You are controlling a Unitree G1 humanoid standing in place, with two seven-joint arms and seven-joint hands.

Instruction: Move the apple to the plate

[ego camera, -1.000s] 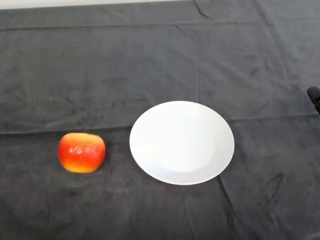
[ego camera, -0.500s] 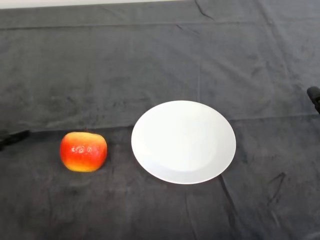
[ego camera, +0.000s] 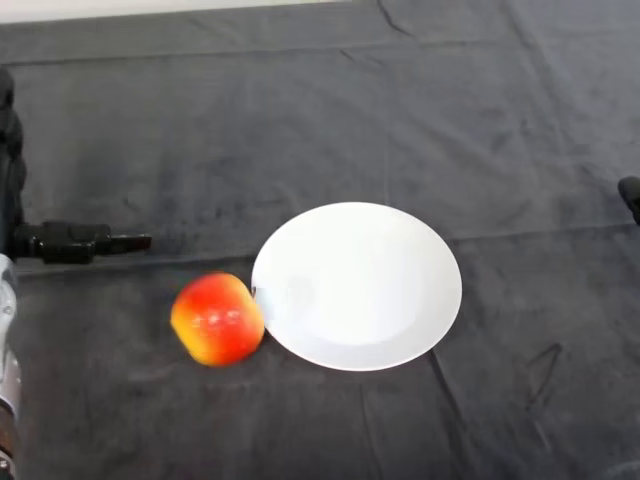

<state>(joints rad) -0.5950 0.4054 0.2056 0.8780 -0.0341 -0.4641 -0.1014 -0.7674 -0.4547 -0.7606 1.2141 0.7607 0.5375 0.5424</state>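
A red and yellow apple (ego camera: pixel 217 320) lies on the dark cloth, tilted, with its right side against the left rim of the white plate (ego camera: pixel 400 250). The plate holds nothing. My left hand (ego camera: pixel 70 243) comes in at the far left edge of the head view. Its thumb points right, level with the plate's upper left, and its fingers (ego camera: pixel 10 150) run straight up along the edge. The hand is open, holds nothing, and sits up and to the left of the apple, apart from it.
A small black object (ego camera: pixel 630 195) pokes in at the right edge. The cloth's far edge runs along the top of the view, with a pale strip behind it.
My left hand has come into view from the left. The apple has moved right and tilted, and it now rests against the plate's left rim.
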